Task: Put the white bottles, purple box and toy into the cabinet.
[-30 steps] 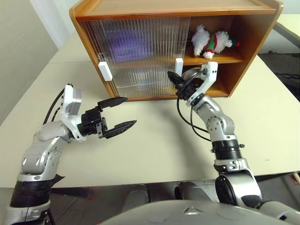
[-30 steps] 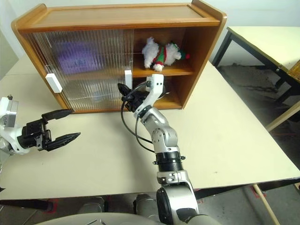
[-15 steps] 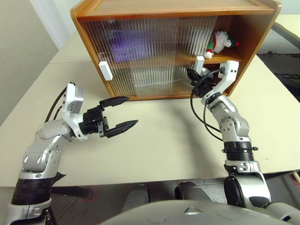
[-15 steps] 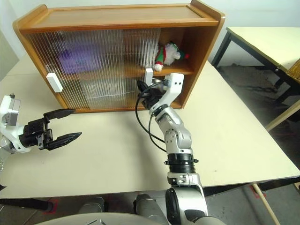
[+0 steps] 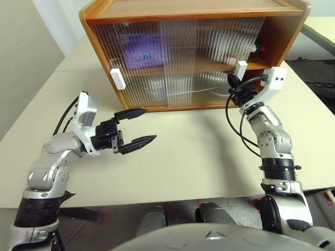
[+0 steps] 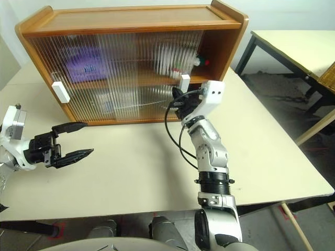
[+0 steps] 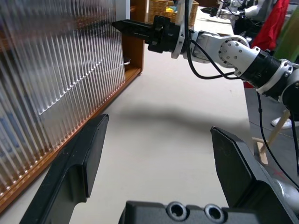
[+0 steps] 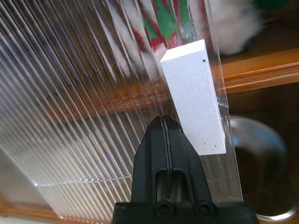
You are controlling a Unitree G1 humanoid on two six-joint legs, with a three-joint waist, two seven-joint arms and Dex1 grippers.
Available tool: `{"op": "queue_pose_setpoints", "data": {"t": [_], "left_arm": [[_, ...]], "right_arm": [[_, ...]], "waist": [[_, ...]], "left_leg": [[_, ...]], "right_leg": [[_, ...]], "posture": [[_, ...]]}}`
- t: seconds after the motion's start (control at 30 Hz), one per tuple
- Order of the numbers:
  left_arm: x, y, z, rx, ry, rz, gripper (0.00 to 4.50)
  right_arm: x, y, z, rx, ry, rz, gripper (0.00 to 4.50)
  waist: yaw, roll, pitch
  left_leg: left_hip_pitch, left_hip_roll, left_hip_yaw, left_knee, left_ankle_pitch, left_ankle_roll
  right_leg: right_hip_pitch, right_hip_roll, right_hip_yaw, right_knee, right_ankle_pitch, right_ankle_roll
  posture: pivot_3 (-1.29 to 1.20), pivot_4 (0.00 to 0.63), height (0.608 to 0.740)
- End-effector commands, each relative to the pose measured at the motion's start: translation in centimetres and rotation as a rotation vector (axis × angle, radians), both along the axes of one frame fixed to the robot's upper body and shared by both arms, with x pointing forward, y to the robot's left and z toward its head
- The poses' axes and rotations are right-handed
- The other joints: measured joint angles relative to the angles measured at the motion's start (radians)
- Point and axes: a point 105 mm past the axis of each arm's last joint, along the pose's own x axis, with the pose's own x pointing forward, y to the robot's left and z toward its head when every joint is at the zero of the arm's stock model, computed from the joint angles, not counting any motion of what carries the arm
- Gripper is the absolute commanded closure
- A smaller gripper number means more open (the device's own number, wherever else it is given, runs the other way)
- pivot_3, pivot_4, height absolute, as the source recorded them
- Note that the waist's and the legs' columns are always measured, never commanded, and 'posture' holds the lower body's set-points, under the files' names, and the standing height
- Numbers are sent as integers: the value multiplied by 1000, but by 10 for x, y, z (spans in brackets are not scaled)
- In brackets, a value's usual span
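Right gripper (image 8: 163, 122), pressed together, pushes beside the white handle (image 8: 194, 95) of the cabinet's (image 5: 293, 31) door (thin, ribbed, likely light-sliding). Toy (image 8: 161, 23) sits behind it on the upper shelf. Left gripper (image 5: 137, 126) hangs spread.

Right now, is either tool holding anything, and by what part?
Nothing is held. The left tool hangs open over the table. The right tool is shut with nothing between its fingers, its tip beside the sliding door's white handle.
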Motion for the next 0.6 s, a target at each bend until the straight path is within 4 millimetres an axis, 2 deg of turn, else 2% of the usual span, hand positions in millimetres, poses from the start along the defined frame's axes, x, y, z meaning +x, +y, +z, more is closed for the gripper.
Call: {"op": "queue_pose_setpoints", "data": {"t": [0.03, 0.4, 0.6], "left_arm": [[-1, -3, -3, 6, 12, -19, 0], [-1, -3, -7, 2, 16, -25, 0], [0, -2, -8, 1, 14, -24, 0]], "right_arm": [[1, -19, -3, -14, 6, -64, 4472], [8, -51, 7, -27, -9, -151, 4472], [12, -69, 8, -13, -2, -212, 4472]], "waist": [[-3, 0, 0], [-9, 0, 0], [-13, 0, 0]], "left_leg": [[0, 0, 0, 0, 0, 0], [0, -1, 0, 1, 0, 0], [0, -2, 0, 1, 2, 4]], "right_leg": [[0, 0, 0, 0, 1, 1], [1, 0, 1, -1, 1, 3], [1, 0, 2, -1, 1, -1]], "posture": [[-130, 57, 740], [-130, 53, 740], [-128, 46, 740]]}}
